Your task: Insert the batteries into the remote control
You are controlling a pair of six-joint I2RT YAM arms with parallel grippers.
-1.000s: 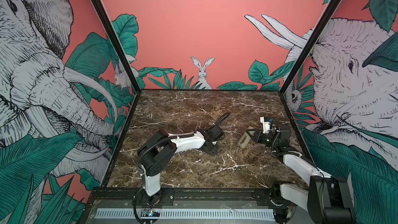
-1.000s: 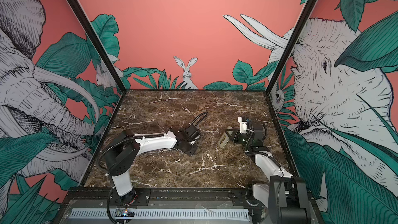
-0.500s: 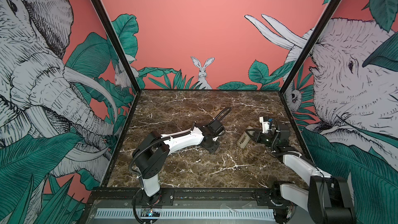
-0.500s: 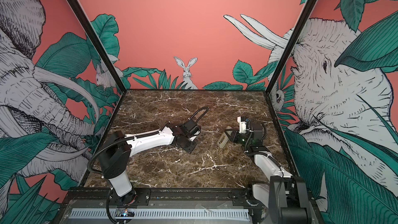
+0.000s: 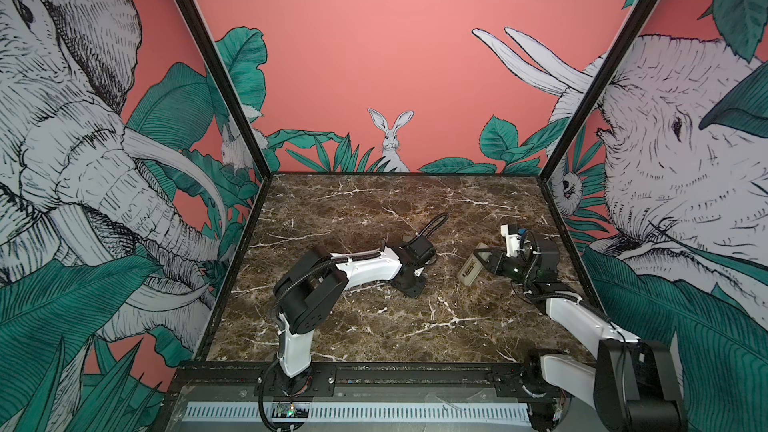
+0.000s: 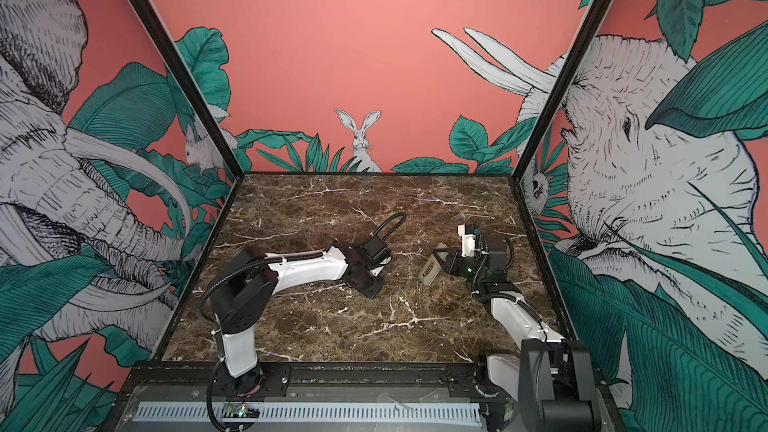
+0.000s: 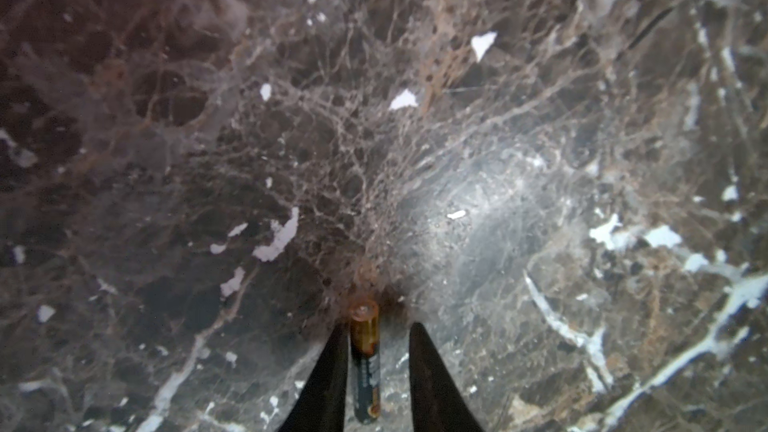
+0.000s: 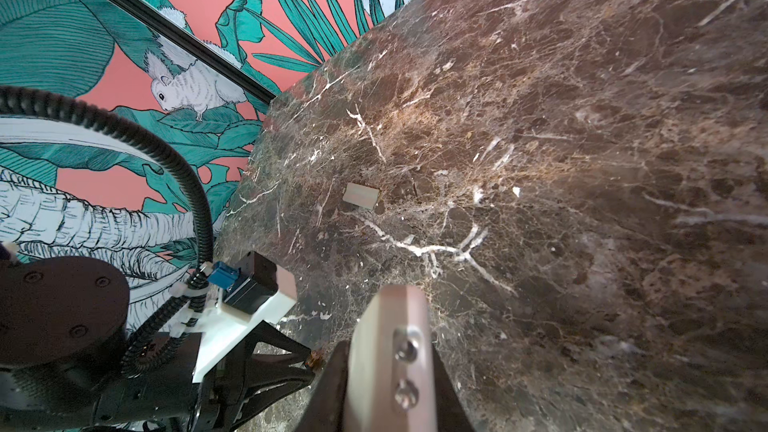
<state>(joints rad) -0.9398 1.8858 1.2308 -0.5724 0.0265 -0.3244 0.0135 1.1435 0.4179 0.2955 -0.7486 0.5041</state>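
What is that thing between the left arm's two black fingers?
A slim dark battery with a coppery end; the left wrist view shows it.

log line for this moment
left gripper: open around battery | right gripper: shut on remote control | cover plate: on table

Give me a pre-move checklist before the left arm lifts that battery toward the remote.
1. Battery between the fingers of the left gripper: ok, it lies on the table.
2. Left grip closed on the battery: not ok, there is a gap beside one finger.
3. Remote clamped in the right gripper: ok.
4. Cover off the remote: ok, it lies apart on the table.
5. Location of the second battery: cannot tell.
6. Battery the right way round for the remote: cannot tell.
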